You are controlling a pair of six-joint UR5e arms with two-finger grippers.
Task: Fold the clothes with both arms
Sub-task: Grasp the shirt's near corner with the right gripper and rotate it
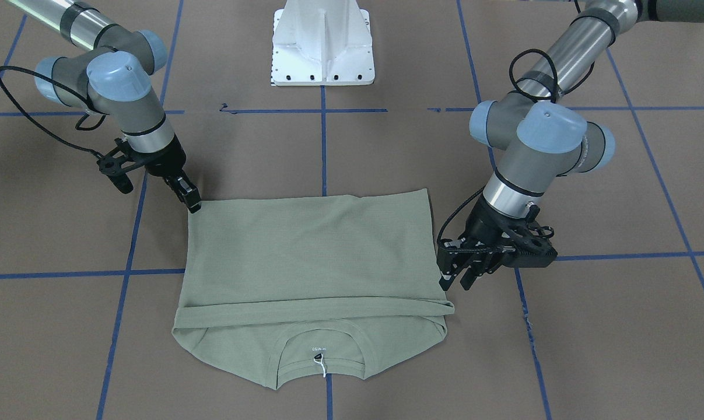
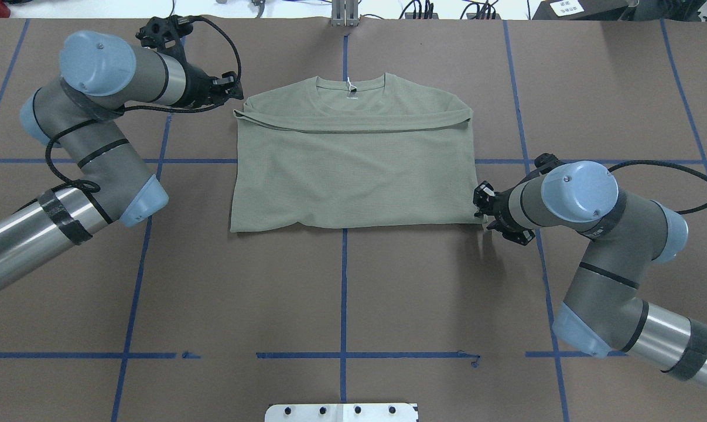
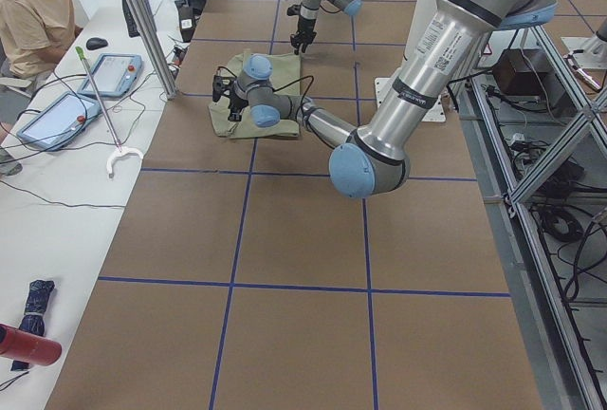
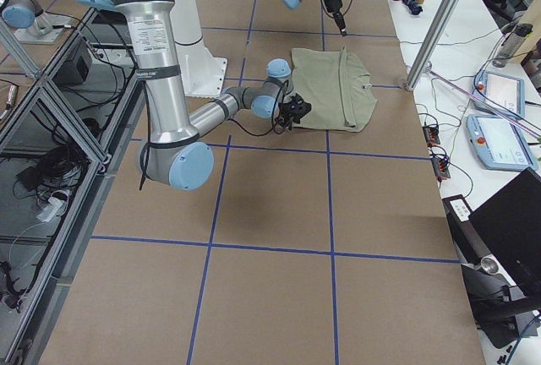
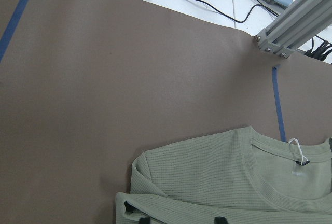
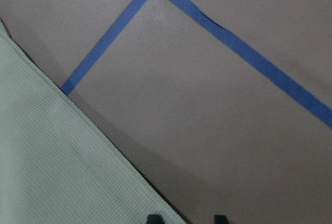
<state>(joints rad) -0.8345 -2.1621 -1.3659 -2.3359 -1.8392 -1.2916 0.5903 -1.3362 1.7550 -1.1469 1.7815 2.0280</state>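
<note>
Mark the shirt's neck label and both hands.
neck label [image 1: 318, 348], exterior front-facing view, on the label's printed middle.
left hand [image 1: 455, 284], exterior front-facing view, midway between its fingertips.
right hand [image 1: 192, 204], exterior front-facing view, midway between its fingertips.

Overhead view. The folded green shirt [image 2: 353, 176] lies flat on the brown worktop [image 2: 341, 293], just past centre. From the shirt, bare worktop runs wide toward 6 o'clock, as far as the white base pedestal [image 2: 341, 412]. At 10 o'clock the left hand [image 2: 232, 89] sits just beside the shirt's corner, and the left arm [image 2: 95, 158] fills the 9 o'clock side. At 4 o'clock the right hand [image 2: 481, 204] sits at the shirt's corner; the right arm [image 2: 599, 258] blocks 3 to 5 o'clock. At 12 o'clock a narrow strip of worktop lies between shirt and edge, with a metal post [image 2: 344, 14] and cables [image 2: 476, 9] beyond.
</note>
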